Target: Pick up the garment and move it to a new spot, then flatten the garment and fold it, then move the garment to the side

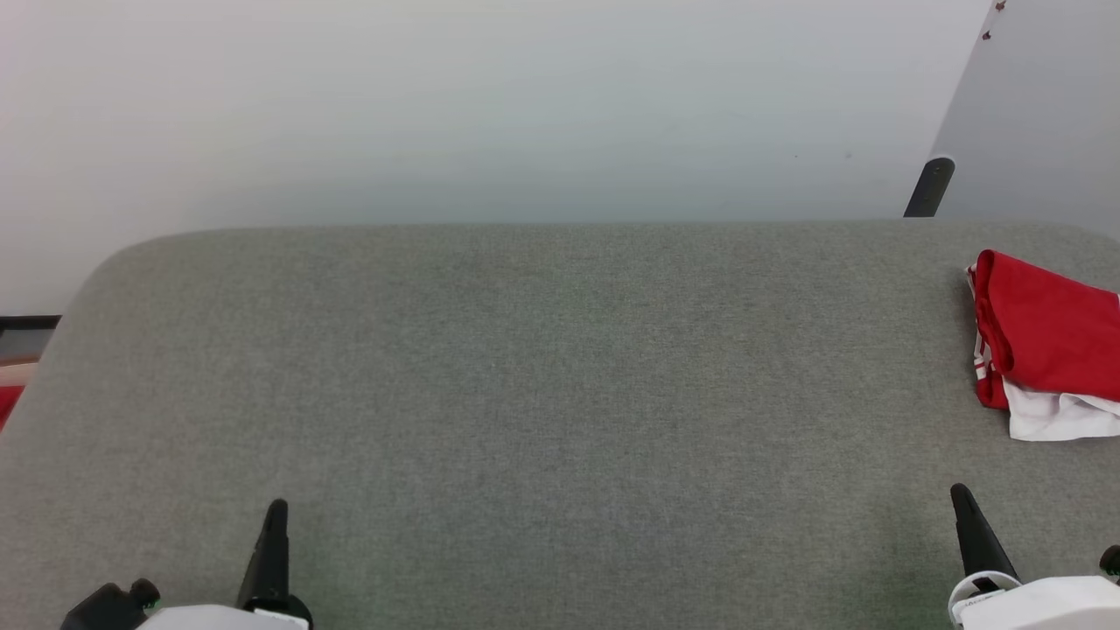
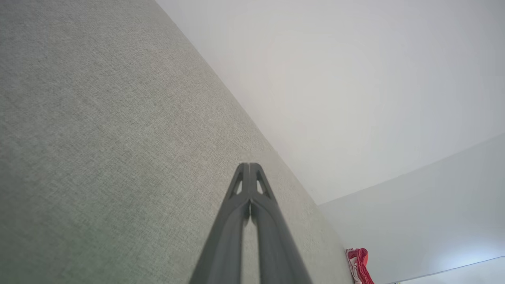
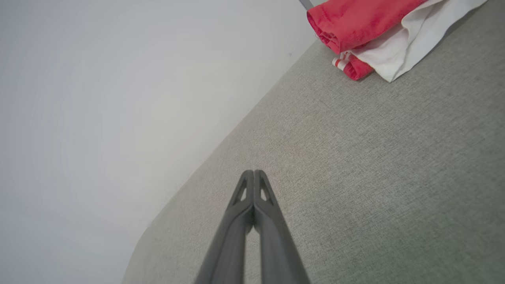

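The garment (image 1: 1046, 341), red with a white sleeve and striped trim, lies folded in a bundle at the right edge of the grey surface (image 1: 542, 394). It also sits at the top right of the right wrist view (image 3: 367, 27) and as a small red patch in the left wrist view (image 2: 360, 264). My left gripper (image 1: 276, 512) rests at the lower left, shut and empty, its fingertips (image 2: 249, 167) pressed together. My right gripper (image 1: 961, 494) is at the lower right, below the garment and apart from it, also shut with nothing held (image 3: 253, 174).
A pale wall runs behind the grey surface's far edge. A dark leg (image 1: 929, 186) of a white panel stands at the back right. A bit of red (image 1: 7, 402) shows beyond the surface's left edge.
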